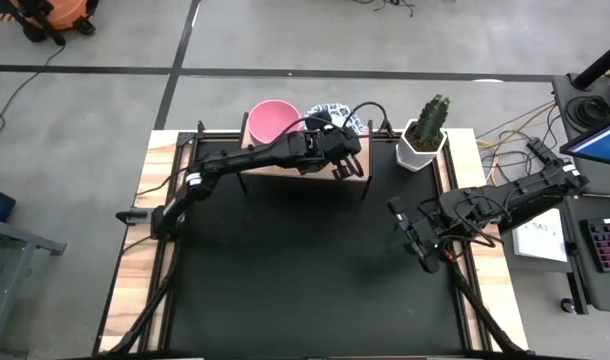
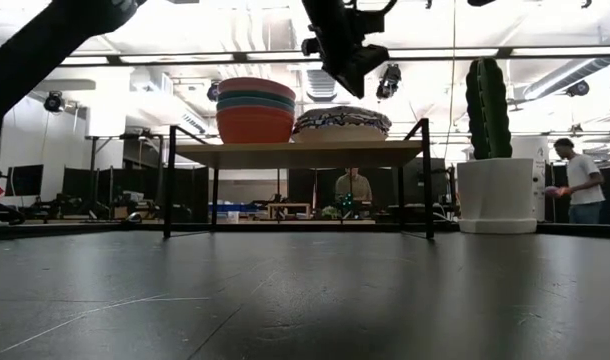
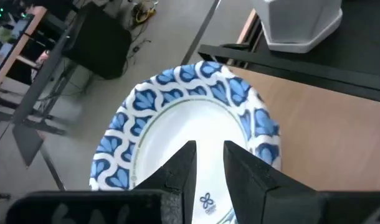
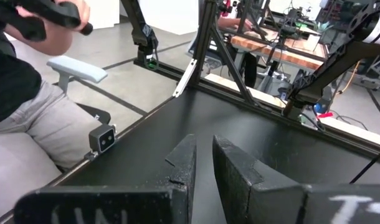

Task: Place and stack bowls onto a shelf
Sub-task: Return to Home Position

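i see my left gripper (image 3: 209, 149) just above the white patterned bowl (image 3: 190, 112) on the shelf (image 3: 327, 124), fingers narrowly apart and empty; my right gripper (image 4: 202, 146), also narrow, sits aside.

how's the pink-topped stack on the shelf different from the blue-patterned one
The pink-topped stack is plain coloured bowls; the blue-patterned stack is white with scalloped rims. The pink-topped stack stands taller; the blue-patterned stack sits lower. The left gripper hangs over the blue-patterned stack only. Both rest on the shelf.
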### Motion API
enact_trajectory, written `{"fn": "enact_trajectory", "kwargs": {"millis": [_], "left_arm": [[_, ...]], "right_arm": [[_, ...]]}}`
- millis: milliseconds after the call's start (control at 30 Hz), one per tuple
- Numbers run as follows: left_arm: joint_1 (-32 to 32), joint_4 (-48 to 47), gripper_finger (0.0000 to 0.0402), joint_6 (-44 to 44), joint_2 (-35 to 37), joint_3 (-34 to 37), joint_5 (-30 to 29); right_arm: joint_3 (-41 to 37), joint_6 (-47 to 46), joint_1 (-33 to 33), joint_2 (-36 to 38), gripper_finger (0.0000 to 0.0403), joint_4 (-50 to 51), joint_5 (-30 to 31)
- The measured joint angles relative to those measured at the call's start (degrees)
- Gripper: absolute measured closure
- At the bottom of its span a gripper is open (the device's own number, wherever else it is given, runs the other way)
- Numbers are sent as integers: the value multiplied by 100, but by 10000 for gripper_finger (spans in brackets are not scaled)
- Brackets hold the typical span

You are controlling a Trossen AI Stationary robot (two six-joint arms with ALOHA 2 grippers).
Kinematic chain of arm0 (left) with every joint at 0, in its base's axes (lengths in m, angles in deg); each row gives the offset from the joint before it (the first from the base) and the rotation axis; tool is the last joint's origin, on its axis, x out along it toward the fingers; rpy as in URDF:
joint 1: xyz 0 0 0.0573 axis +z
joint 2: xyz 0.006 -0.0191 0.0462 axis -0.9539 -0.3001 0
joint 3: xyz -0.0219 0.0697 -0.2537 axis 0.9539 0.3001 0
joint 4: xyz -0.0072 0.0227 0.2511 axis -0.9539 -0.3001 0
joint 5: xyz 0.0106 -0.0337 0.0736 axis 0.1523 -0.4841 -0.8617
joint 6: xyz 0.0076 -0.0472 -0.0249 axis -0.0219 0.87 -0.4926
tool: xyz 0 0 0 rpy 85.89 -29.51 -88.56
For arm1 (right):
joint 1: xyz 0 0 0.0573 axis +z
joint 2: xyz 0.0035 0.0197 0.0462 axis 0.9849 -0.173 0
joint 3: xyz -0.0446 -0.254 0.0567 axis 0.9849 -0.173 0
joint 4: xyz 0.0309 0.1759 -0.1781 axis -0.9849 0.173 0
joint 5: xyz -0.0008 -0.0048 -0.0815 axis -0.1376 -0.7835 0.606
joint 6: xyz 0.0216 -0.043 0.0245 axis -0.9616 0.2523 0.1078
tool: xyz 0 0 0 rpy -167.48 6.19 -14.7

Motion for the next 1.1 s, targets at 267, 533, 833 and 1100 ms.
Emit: {"fn": "enact_trajectory", "kwargs": {"millis": [267,533,833,1100], "left_arm": [[-473,-745,339,331,394,-2,19],[-1529,-1781,339,797,560,26,-390],[-2246,-2230,339,1113,652,96,-465],[-2403,-2266,351,1794,1158,1128,-625]], "right_arm": [[0,55,1,1,360,12,0],[-111,305,-1,42,360,27,4],[-454,422,-298,222,360,-348,208],[-538,252,-517,237,360,-422,210]]}}
